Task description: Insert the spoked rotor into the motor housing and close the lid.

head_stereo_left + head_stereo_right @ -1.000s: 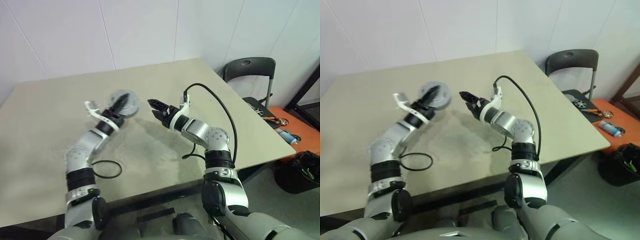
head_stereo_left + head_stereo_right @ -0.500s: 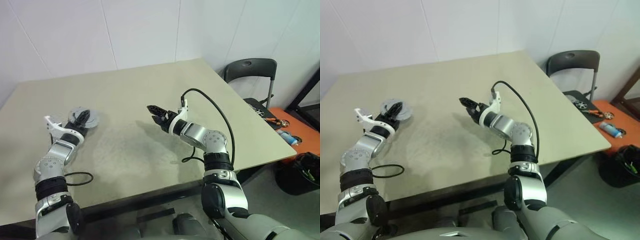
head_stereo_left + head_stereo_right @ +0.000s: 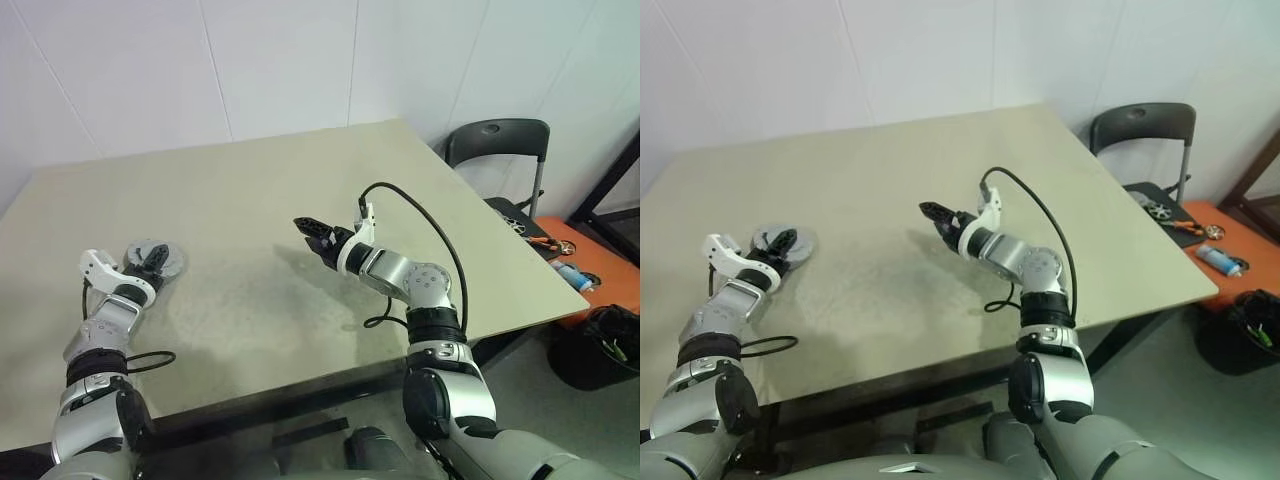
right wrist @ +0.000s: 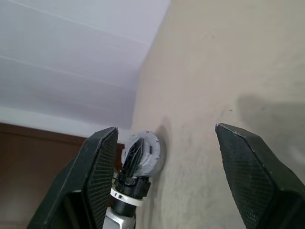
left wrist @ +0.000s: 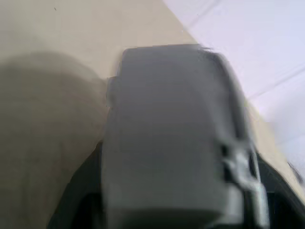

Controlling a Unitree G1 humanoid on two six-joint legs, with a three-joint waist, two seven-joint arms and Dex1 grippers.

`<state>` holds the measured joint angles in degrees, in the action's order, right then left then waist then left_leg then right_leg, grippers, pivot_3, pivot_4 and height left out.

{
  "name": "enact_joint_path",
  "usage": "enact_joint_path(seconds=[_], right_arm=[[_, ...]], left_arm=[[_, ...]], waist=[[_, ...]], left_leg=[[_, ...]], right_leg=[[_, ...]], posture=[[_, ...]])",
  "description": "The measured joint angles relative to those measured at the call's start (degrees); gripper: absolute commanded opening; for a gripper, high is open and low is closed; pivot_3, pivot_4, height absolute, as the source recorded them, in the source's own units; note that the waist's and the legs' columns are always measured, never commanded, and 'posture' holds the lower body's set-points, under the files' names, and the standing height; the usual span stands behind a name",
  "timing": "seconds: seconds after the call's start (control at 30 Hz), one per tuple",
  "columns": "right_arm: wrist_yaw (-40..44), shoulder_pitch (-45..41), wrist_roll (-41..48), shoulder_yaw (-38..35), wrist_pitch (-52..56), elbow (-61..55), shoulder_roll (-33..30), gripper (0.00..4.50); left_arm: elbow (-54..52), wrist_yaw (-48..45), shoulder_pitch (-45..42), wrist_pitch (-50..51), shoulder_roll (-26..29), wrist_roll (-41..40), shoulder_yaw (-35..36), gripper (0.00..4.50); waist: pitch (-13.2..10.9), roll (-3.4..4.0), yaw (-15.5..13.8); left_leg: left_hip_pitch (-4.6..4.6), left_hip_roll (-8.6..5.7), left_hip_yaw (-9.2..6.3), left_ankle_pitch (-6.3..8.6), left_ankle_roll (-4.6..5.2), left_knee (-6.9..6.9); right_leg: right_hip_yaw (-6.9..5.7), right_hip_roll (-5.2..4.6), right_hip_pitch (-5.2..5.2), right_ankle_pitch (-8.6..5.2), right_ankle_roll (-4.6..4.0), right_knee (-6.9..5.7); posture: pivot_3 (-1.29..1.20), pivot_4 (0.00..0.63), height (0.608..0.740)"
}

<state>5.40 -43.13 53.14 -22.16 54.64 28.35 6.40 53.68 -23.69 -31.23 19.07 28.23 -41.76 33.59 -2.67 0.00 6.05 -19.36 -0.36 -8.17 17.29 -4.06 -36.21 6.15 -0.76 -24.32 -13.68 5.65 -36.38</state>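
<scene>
on a large beige table (image 3: pixel 260 200) pushed up to a white wall (image 3: pixel 200 60), two robot arms reach out over the bare top. beyond the table's far right corner stands a dark grey chair (image 3: pixel 497 140), and lower on the right an orange surface (image 3: pixel 590 262) holds a few small tools. near the floor on that side sits a black bin (image 3: pixel 600 345).

the right gripper (image 3: pixel 307 232) hangs over the middle of the table, above the surface and touching nothing. its two black fingers (image 4: pixel 95 171) are spread wide apart with only tabletop between them.

far out at the table's left side, the left gripper (image 3: pixel 152 259) lies low against a round silver-grey metal part (image 3: pixel 792 241) that it holds just above the table. from the head views it looks like a flat disc with a small hub; in the right wrist view it shows a notched rim. whether it is the motor housing with the lid on or one piece alone cannot be told. the black fingers (image 3: pixel 779 243) grip it, one over its top and the other beneath.

a black cable (image 3: pixel 420 215) loops up from the right forearm, and another black cable (image 3: pixel 150 358) curls on the table by the left arm
</scene>
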Motion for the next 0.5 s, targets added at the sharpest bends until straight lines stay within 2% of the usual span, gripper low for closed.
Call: enact_joint_path(seconds=[0.07,0.33,0.5], right_arm=[[0.0,0.1,-0.2,0.0,0.0,0.0,0.0,3.43],[0.4,0.1,-1.2,0.5,0.0,0.0,0.0,3.43],[1.1,0.1,-1.9,0.6,-0.5,1.0,0.0,3.43]], left_arm=[[0.8,-1.8,-0.2,-0.6,0.1,0.0,0.4,4.48],[4.3,-4.9,1.9,0.9,6.0,0.9,1.6,4.48],[6.5,-12.1,6.9,6.0,15.7,0.8,3.6,4.48]], waist=[[0.0,0.0,0.1],[0.1,-0.03,3.4],[0.1,-0.12,4.2]], left_leg=[[0.03,0.01,0.0,0.0,0.0,0.0],[0.32,0.11,0.02,-0.01,0.02,0.01],[0.19,0.12,-0.05,-0.01,0.02,0.01]], right_leg=[[0.0,0.01,0.01,0.0,0.0,-0.04],[0.08,0.17,0.0,-0.01,-0.04,-0.49],[0.0,0.17,-0.13,-0.04,-0.08,-0.58]], posture=[[0.0,0.0,0.74],[0.0,0.0,0.74],[0.0,0.0,0.74]])
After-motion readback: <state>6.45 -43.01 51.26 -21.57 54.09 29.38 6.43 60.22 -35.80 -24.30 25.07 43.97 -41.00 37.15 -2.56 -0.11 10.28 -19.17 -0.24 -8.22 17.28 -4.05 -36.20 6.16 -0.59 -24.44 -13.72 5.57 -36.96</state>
